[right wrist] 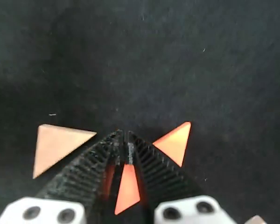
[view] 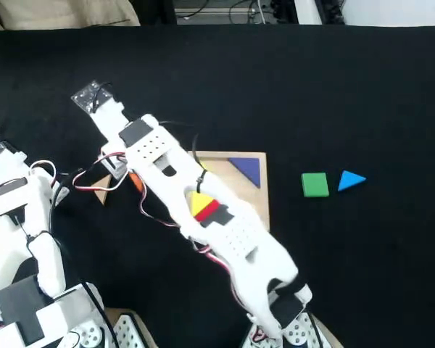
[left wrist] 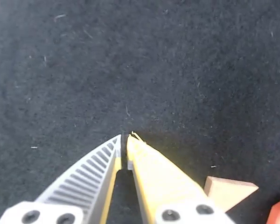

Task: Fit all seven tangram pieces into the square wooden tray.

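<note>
The square wooden tray lies mid-table, and the right arm reaches across it. A dark blue triangle sits in its far corner. Yellow and red pieces show where the arm crosses the tray. Left of the tray lie an orange piece and a tan triangle. My right gripper is shut just above the orange piece, which its fingers partly cover; the tan triangle lies beside it. My left gripper is shut over bare cloth, with the tan triangle close by.
A green square and a light blue triangle rest on the black cloth to the right of the tray. The two arm bases stand at the near edge. Open cloth stretches across the far half of the table.
</note>
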